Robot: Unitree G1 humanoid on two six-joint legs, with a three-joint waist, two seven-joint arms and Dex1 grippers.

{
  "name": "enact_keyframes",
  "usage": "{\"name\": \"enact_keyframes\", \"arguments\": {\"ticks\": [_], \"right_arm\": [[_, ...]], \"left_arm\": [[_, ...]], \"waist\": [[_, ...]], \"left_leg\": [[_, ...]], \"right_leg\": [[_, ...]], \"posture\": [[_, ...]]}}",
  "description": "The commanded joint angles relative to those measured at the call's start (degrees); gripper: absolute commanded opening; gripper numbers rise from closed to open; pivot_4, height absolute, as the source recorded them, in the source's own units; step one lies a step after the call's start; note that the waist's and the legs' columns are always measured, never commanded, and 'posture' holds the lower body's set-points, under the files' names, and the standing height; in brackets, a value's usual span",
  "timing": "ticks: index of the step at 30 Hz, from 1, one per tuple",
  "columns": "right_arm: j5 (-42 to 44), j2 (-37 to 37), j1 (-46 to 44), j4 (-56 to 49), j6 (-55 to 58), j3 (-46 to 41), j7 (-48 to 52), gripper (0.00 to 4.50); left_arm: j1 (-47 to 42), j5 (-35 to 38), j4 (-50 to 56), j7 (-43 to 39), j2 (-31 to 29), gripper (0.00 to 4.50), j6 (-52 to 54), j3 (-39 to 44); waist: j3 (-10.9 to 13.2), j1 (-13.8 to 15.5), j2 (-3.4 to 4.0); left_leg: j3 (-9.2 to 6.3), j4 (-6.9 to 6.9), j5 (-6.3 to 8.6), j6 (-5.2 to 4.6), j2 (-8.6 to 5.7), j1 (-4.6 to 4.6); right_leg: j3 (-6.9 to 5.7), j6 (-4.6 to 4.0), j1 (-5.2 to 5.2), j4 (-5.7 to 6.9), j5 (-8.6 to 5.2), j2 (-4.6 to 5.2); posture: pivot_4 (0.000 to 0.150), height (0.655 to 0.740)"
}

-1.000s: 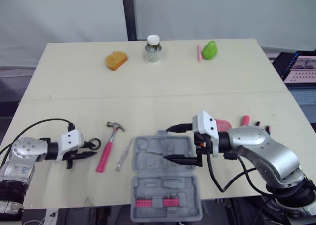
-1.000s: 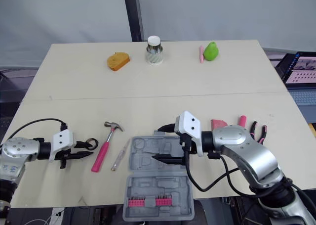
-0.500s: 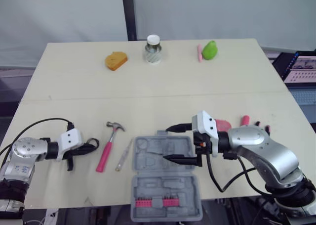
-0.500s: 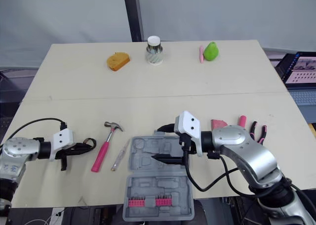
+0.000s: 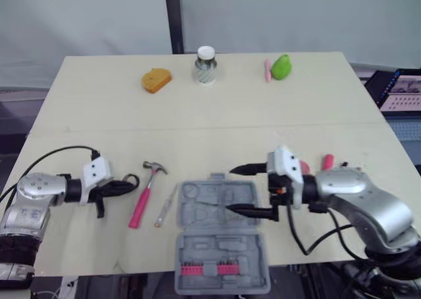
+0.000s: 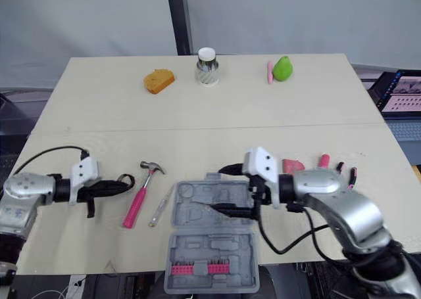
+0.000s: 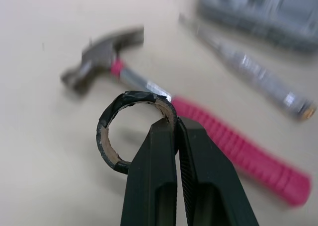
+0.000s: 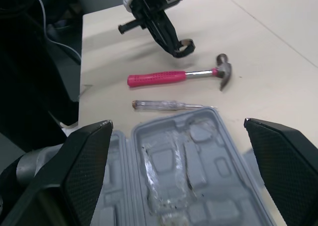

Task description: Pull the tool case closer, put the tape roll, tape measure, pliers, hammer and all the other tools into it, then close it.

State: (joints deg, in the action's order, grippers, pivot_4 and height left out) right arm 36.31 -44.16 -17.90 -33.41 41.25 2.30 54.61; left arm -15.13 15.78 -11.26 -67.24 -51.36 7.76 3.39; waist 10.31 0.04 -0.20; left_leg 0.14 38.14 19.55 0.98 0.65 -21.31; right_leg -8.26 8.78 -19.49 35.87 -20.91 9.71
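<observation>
My left gripper is shut on the rim of a small black tape roll, held just above the table left of the hammer. In the left wrist view its fingertips pinch the tape roll. The pink-handled hammer and a clear screwdriver lie between the roll and the open grey tool case. My right gripper hangs open over the case's upper half, empty. Behind my right arm lie a pink tool, a pink handle and pliers.
At the far side of the table stand an orange bread-shaped object, a white-lidded jar and a green pear with a pink stick. A laptop sits off the right edge. The case reaches the front edge.
My left gripper shut on the tape roll, then carried it a little right, toward the hammer. My right gripper stayed open over the case.
</observation>
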Motion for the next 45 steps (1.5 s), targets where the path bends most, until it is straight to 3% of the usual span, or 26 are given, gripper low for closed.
{"name": "enact_keyframes", "arguments": {"ticks": [1,6,10,18,45], "right_arm": [[5.93,-3.81,1.42,-3.19,1.26,-9.07,1.69,4.50],[11.06,-11.90,5.90,-3.84,3.92,-21.65,4.33,4.50],[10.36,-16.66,9.90,-4.39,3.74,-25.67,5.95,4.50],[7.85,-17.67,11.37,-6.38,2.06,-24.05,3.23,4.50],[8.51,-15.82,8.23,-8.35,1.94,-19.10,-2.47,4.50]], "left_arm": [[-1.03,5.53,10.74,0.75,1.05,0.06,9.44,0.48],[-2.37,8.34,18.36,4.74,7.80,0.06,17.46,-3.70],[-2.41,7.36,18.51,6.47,13.07,0.06,18.58,-7.37],[-3.46,6.30,14.00,6.92,17.07,0.06,18.61,-9.82],[-5.22,1.39,6.19,7.11,20.41,0.06,16.43,-13.14]], "waist": [[0.00,-0.04,0.00],[-0.01,0.08,-0.01],[0.00,0.51,-0.13],[0.01,1.30,-0.17],[0.02,1.43,-0.19]], "left_leg": [[0.00,0.00,0.00,0.00,0.00,0.00],[0.15,-0.07,0.00,-0.01,0.01,0.08],[0.27,-0.01,0.03,-0.05,-0.04,0.08],[0.43,0.06,0.03,-0.05,-0.02,0.07],[0.42,0.14,0.03,-0.06,-0.04,0.01]], "right_leg": [[0.04,0.00,0.01,0.00,0.00,0.00],[0.25,0.00,-0.01,-0.02,0.00,-0.06],[0.51,0.00,0.00,-0.06,0.00,-0.06],[0.59,-0.01,0.00,-0.24,-0.01,-0.10],[0.60,-0.01,0.01,-0.26,-0.01,-0.10]], "posture": [[0.150,0.7400],[0.150,0.7400],[0.150,0.7400],[0.150,0.7400],[0.150,0.7400]]}}
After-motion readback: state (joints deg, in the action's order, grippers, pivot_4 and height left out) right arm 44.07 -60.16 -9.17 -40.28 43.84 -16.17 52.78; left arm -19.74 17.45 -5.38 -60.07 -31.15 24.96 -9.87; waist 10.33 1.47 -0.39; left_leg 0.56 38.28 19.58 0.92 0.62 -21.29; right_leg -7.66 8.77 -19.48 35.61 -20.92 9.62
